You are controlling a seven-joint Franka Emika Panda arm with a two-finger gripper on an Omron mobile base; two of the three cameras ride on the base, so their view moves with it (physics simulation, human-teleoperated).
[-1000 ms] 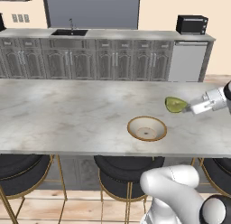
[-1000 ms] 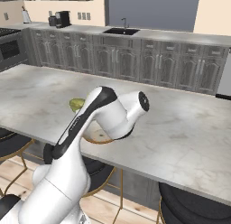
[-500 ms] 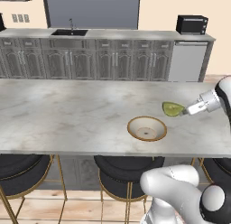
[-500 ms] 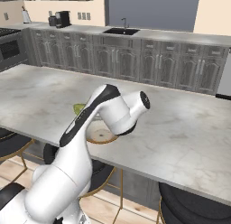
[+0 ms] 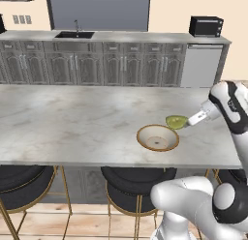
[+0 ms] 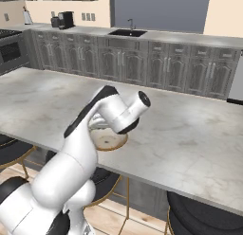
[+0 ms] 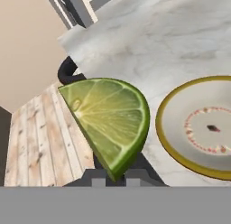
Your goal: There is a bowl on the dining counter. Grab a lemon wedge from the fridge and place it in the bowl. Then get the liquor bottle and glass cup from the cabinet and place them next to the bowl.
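Far wall, L to R: sink (image 5: 74, 35) set in the dark grey cabinet run, then microwave (image 5: 206, 26) at the far R end. Nothing of the task seen there.

Near side: dining counter (image 5: 72, 118), pale marble slab, runs the full width; black stools (image 5: 19, 178) tucked under its near edge.

Bowl (image 5: 157, 137): sits on the slab toward the R, close to the near edge. Tan rim, pale inside; nothing in it at present.

Lemon wedge (image 5: 176, 121): yellow-green, held in the air just R of and beyond the bowl's far-R rim, above the slab, not yet over the bowl's middle. In the hand view the wedge (image 7: 110, 121) is pinched at its lower point, cut face toward the camera, with the bowl (image 7: 198, 128) off to one side of it.

Gripper (image 5: 190, 122): reaches in from the R, jaws narrow, clamped on the wedge.

Progress, as judged: wedge is out of the fridge and at the counter, so step 1 is nearly done; drop into the bowl not yet made. Liquor bottle and glass cup not beside the bowl, so both fetches are outstanding. Roughly a quarter through.
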